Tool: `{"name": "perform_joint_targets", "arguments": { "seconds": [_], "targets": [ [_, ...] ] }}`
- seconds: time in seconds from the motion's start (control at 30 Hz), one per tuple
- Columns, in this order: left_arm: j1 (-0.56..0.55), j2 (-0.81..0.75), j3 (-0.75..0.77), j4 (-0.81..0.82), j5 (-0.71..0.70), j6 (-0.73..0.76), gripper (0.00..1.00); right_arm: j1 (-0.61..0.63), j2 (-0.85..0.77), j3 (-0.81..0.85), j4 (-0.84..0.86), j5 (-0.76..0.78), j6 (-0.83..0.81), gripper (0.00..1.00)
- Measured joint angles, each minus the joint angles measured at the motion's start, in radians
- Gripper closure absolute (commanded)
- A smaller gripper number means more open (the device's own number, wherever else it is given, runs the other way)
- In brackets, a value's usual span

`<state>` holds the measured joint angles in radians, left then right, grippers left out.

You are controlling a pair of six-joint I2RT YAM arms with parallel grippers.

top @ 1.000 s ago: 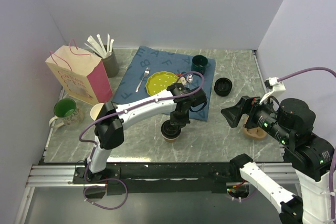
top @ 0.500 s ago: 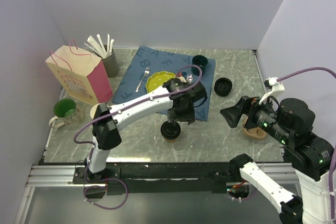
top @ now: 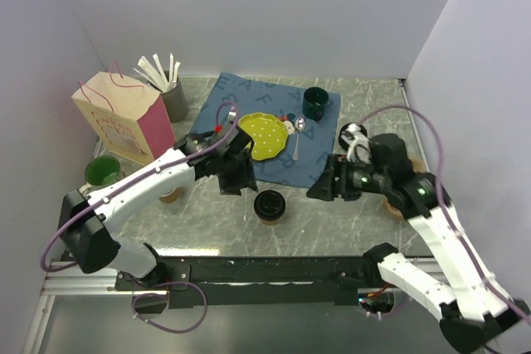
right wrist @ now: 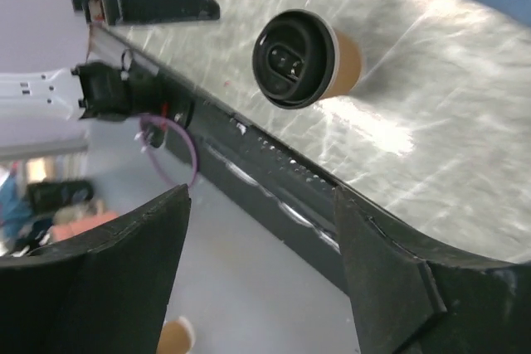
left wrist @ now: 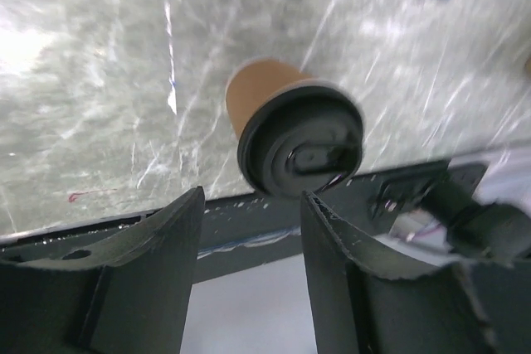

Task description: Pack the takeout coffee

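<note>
The left gripper (top: 237,177) has withdrawn, jaws spread and empty, from the tan paper cup with round black plastic lid (top: 269,204), now upright and free on the table. The right gripper (top: 323,188), likewise spread and empty, has advanced. Handover likely follows.

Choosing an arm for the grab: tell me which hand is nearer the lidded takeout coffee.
Left, narrowly. The left hand hangs open just behind and left of the takeout coffee. The right hand, also open, sits slightly farther off to its right.
</note>
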<state>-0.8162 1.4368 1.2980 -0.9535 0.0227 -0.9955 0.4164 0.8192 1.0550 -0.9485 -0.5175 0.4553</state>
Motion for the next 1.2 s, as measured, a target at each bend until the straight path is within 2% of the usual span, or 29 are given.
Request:
{"name": "perform_joint_targets", "arguments": {
  "seconds": [0.2,0.4,0.6,0.87,1.0,1.2],
  "targets": [
    [0.002,-0.040,-0.163,0.173,0.079,0.071,0.44,0.000,0.187,-0.074,0.152,-0.120,-0.008,0.23],
    [0.013,-0.029,-0.187,0.249,0.094,0.148,0.42,0.000,0.327,-0.085,0.224,-0.141,-0.037,0.24],
    [0.018,0.016,-0.187,0.318,0.113,0.196,0.43,0.000,0.397,-0.128,0.289,-0.170,-0.071,0.30],
    [0.019,0.058,-0.200,0.354,0.128,0.218,0.45,0.000,0.468,-0.161,0.333,-0.214,-0.102,0.30],
    [0.021,0.059,-0.216,0.381,0.143,0.218,0.44,0.000,0.479,-0.200,0.370,-0.232,-0.101,0.36],
    [0.021,0.059,-0.216,0.380,0.143,0.229,0.38,0.000,0.480,-0.225,0.390,-0.237,-0.096,0.38]
  ]
}}
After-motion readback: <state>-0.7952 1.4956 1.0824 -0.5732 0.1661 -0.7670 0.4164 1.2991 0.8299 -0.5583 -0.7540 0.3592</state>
